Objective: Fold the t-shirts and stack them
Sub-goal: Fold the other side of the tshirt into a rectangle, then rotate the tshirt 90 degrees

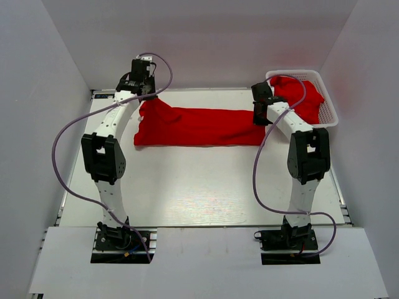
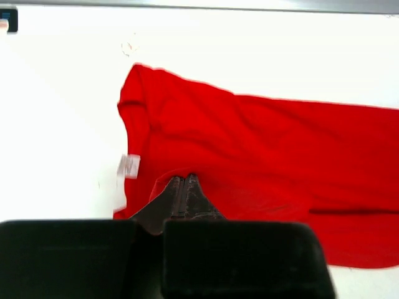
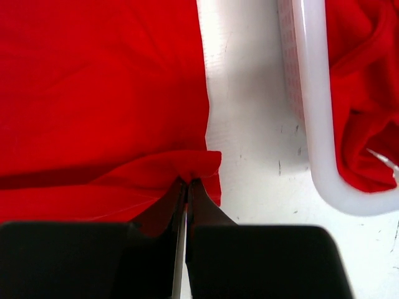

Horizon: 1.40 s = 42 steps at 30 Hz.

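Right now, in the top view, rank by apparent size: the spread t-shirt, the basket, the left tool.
1. spread t-shirt, largest
2. white lattice basket
3. left tool, clearly smallest

You're looking at one red t-shirt point(image 1: 199, 126) stretched in a long flat band beside the basket point(image 1: 328, 111), with a second red t-shirt point(image 1: 304, 99) crumpled inside it.
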Each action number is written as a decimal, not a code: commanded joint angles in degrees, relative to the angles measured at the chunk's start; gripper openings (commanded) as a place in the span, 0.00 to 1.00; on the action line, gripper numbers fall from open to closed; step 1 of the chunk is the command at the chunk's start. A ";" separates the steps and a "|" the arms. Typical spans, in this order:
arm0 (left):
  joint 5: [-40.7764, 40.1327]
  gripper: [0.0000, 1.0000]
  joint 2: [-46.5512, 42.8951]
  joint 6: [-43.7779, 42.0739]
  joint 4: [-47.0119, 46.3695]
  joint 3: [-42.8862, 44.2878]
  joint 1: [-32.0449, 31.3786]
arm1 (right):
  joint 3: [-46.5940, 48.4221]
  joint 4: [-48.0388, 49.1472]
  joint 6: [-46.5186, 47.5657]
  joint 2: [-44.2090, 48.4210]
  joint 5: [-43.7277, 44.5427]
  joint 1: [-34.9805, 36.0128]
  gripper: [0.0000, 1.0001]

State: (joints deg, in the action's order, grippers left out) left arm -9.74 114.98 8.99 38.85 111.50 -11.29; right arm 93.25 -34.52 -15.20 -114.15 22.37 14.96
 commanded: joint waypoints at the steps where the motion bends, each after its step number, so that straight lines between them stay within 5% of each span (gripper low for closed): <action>1: 1.91 0.00 3.22 -3.36 -2.55 3.63 0.92 | 3.95 0.16 1.14 -2.29 0.83 -1.07 0.00; 10: 5.78 0.00 15.87 -5.13 -5.98 11.60 2.68 | 10.89 0.51 2.37 -8.98 -0.57 -1.95 0.00; 11: 4.83 0.00 17.54 -5.13 -4.24 13.37 2.68 | 11.77 0.51 3.07 -10.38 -1.62 -2.04 0.17; 14: 2.71 0.27 22.21 -5.13 -2.66 18.56 2.68 | 14.15 -0.10 3.86 -11.53 -2.50 -2.04 0.47; 17: -0.89 0.68 21.79 -5.13 -2.64 18.93 3.20 | 14.59 0.24 5.17 -11.01 -4.25 -2.13 0.60; 18: -0.90 0.93 21.00 -5.13 -3.34 18.23 3.20 | 14.59 0.33 5.09 -10.57 -4.61 -1.87 0.63; 19: -1.51 1.00 20.21 -4.60 -3.86 16.74 3.20 | 14.76 0.42 5.70 -10.39 -5.49 -1.78 0.72; 22: -4.49 1.00 18.18 -4.60 -3.35 16.90 3.73 | 14.68 0.24 6.50 -8.99 -7.69 -1.60 0.90; 29: -0.82 1.00 12.38 -4.60 -0.88 13.93 3.73 | 13.02 -0.19 7.90 -5.30 -14.71 -0.99 0.90; 42: 12.98 1.00 3.23 2.86 -6.06 -12.53 2.59 | 4.04 2.44 7.74 -2.04 -27.01 2.35 0.90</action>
State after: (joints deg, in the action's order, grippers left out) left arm -2.61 121.19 8.54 34.92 102.80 -8.38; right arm 97.60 -33.98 -7.88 -115.70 1.43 16.82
